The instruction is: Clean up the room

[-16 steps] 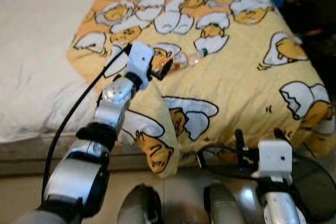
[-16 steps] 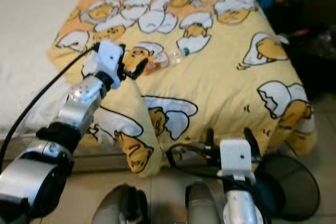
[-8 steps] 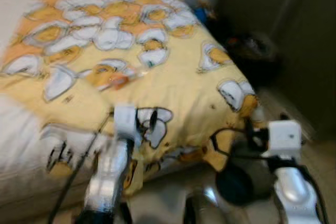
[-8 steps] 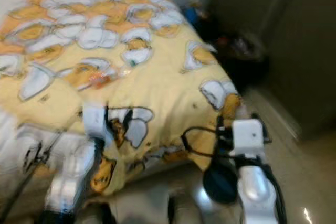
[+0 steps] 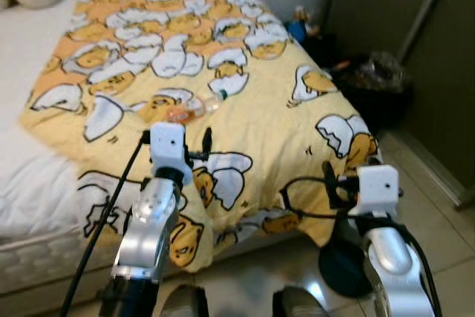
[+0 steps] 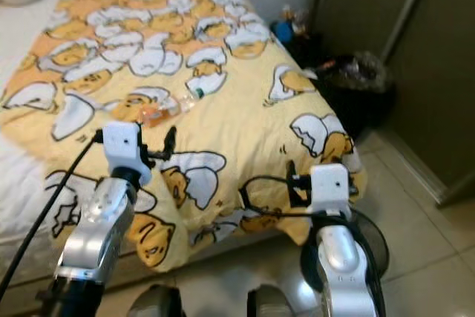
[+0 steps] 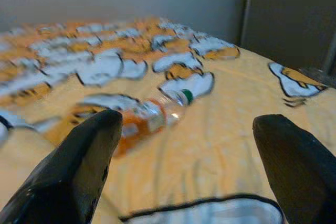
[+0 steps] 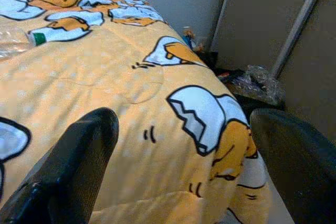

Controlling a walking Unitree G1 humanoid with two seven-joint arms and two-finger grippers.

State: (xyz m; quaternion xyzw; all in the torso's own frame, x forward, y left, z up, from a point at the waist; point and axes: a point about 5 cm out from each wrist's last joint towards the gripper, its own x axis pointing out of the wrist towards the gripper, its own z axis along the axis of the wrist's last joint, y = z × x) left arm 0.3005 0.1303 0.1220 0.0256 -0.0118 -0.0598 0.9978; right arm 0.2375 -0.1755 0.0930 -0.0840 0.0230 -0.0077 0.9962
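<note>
2 grippers, the left gripper point(image 7: 184, 166) and the right gripper point(image 8: 184, 166), are held open, and the round plastic bottle point(image 5: 191, 109) could be rolled away across the soft yellow blanket point(image 5: 282, 120) if nudged.

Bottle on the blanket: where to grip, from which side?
Grip the bottle mid-body, across its width, coming from above. It lies on its side on the blanket, green cap away from the robot. The open left gripper is nearest, just short of it.
</note>
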